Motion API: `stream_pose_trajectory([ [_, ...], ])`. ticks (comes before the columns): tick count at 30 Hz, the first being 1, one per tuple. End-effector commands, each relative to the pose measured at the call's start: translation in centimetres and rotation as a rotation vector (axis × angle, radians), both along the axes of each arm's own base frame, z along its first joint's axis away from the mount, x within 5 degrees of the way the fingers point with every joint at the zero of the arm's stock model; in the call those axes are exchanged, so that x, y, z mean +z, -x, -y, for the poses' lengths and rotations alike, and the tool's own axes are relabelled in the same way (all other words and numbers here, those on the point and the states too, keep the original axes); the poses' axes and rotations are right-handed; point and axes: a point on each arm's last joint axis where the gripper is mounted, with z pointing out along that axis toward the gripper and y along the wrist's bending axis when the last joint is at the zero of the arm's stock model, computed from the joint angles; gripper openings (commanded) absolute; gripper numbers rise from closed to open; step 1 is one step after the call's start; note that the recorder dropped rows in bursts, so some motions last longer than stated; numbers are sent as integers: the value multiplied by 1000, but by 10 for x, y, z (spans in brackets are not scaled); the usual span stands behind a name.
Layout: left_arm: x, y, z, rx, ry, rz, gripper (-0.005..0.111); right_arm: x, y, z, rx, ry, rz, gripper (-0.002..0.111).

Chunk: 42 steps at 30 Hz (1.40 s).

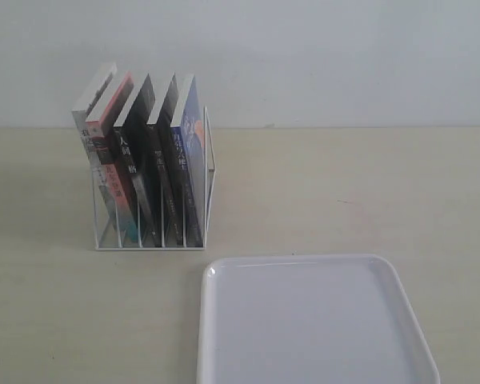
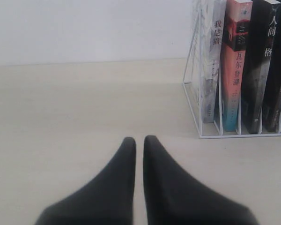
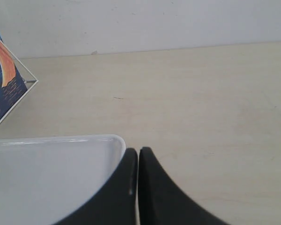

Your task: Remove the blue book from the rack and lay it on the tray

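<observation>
I see the blue book standing in the last slot of the rack, the end that faces the right arm's side. It stands on its short edge, long axis upright and leaning a little with its neighbours, spine towards the front of the rack. The tray lies flat in front of the rack and off that same end, with nothing on it.

Both sets of fingers are together and empty. The left gripper hangs low over the table off the rack's opposite end; from there I see only the white, pink-and-teal and black spines, not the blue one. The right gripper sits beside the tray's corner, with the book's orange crescent cover ahead and to one side of its fingertips. I judge the right arm nearer; its fingers must part first.
</observation>
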Motion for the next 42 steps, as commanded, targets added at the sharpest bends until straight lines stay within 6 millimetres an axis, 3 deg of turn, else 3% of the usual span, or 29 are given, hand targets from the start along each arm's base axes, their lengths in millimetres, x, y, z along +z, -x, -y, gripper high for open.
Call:
stream_pose_trajectory([
  [1,0,0,-2,4,-70,6,5,1,0,1,-8,2,13,0],
  [6,3,0,-6,15,-241,32,5,1,0,1,-8,2,13,0],
  [11,24,-2,0,-19,-213,275,5,1,0,1,-8,2,13,0],
  [17,60,8,10,-136,168,677,5,1,0,1,-8,2,13,0],
  [23,79,23,18,-386,705,829,5,1,0,1,-8,2,13,0],
  [26,83,29,24,-483,675,874,5,1,0,1,-8,2,13,0],
  [28,84,31,27,-518,650,889,5,1,0,1,-8,2,13,0],
  [31,81,27,23,-482,750,834,5,1,0,1,-8,2,13,0],
  [37,131,19,10,-221,685,682,5,1,0,1,-8,2,13,0],
  [38,147,11,10,-193,646,644,5,1,0,1,-8,2,15,0],
  [42,167,-29,10,-135,576,494,5,1,0,1,-8,2,15,0],
])
